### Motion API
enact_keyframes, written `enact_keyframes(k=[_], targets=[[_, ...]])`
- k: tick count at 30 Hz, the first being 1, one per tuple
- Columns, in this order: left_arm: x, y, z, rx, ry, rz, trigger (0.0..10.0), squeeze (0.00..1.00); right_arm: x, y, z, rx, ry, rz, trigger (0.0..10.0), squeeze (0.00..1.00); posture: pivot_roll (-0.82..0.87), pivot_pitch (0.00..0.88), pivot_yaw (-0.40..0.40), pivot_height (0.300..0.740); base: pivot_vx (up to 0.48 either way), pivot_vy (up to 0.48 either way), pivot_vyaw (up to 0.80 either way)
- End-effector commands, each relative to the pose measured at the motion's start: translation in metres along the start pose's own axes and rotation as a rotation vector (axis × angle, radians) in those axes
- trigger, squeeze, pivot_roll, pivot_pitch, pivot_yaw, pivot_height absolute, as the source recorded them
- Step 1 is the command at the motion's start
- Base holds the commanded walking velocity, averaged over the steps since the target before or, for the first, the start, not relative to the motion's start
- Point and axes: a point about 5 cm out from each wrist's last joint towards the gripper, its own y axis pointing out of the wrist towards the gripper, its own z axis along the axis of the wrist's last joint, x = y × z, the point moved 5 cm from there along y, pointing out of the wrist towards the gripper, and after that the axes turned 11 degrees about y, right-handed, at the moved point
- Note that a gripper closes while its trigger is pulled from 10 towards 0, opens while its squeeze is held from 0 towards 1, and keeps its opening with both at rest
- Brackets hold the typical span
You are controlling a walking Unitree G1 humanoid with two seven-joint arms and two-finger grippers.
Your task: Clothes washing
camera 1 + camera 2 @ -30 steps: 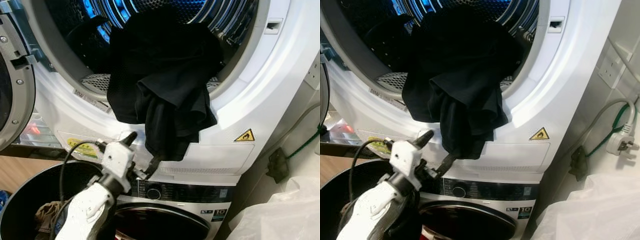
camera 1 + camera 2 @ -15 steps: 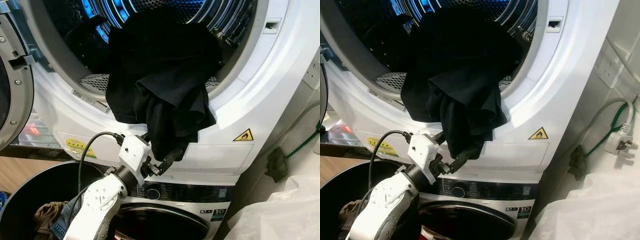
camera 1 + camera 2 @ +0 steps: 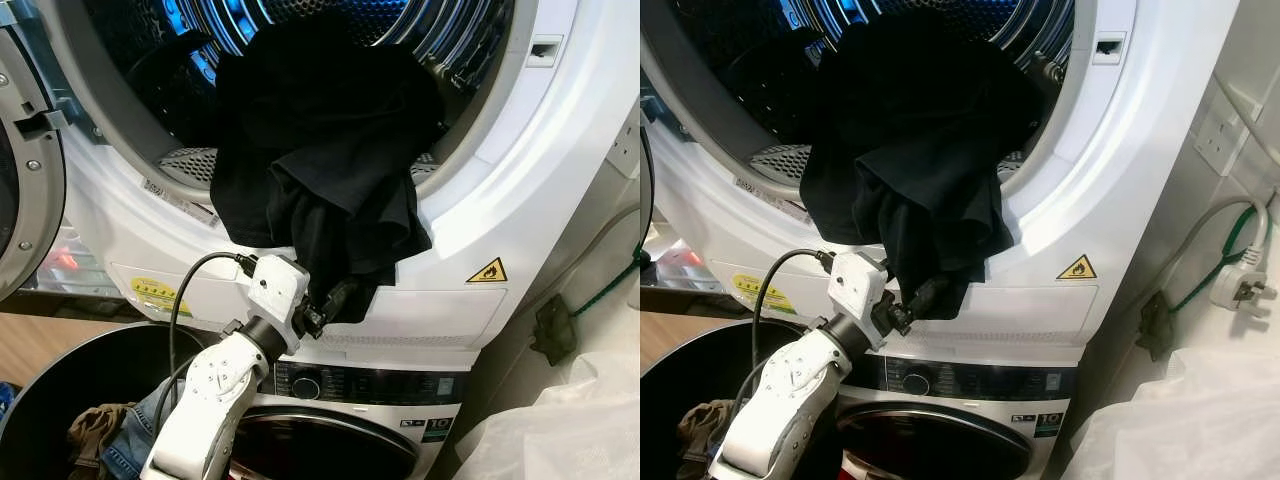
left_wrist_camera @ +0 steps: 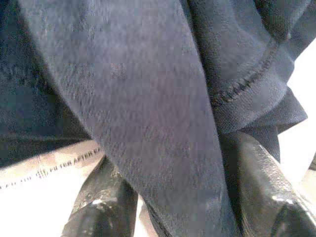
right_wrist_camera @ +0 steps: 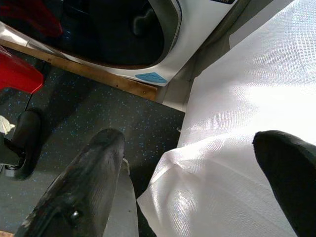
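A black garment (image 3: 320, 150) hangs half out of the upper machine's round opening (image 3: 500, 190), its lower end draped over the white rim. My left gripper (image 3: 335, 300) reaches up to that hanging end. In the left wrist view the dark cloth (image 4: 148, 108) lies between the two spread fingers (image 4: 101, 207), so the gripper is open around it. My right gripper (image 5: 192, 177) hangs low and open, with nothing between its fingers, above the dark speckled floor (image 5: 98, 113) and a white plastic bag (image 5: 247, 98).
The upper machine's door (image 3: 25, 170) stands open at the left. Below sits a second machine with a control panel (image 3: 380, 385). A black basket (image 3: 60, 390) holds several clothes (image 3: 100, 435) at the lower left. A white bag (image 3: 560, 430) and a wall plug (image 3: 1240, 285) are at the right.
My left arm has risen and moved right, from the left of the garment's hanging end to where its fingers straddle the cloth. The garment has barely moved.
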Motion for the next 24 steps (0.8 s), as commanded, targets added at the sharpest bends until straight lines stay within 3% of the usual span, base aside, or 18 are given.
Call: enact_keyframes(k=[1,11,24], targets=[[-0.004,0.003,0.002,0.015,-0.002,0.012,0.0,0.00,-0.003,-0.001,-0.004,-0.011,0.006,0.004,10.0,0.00,0.09,0.000,0.055,0.740,0.000,0.000,0.00],[-0.007,0.010,0.009,0.047,-0.044,0.021,0.0,0.00,-0.006,-0.001,-0.005,-0.014,0.011,0.009,10.0,0.00,0.09,0.000,0.063,0.740,0.000,0.000,0.00],[-0.016,0.018,0.031,0.132,-0.194,0.021,0.0,0.00,-0.008,-0.002,-0.006,-0.018,0.011,0.013,10.0,0.00,0.09,0.000,0.069,0.740,0.000,0.000,0.00]])
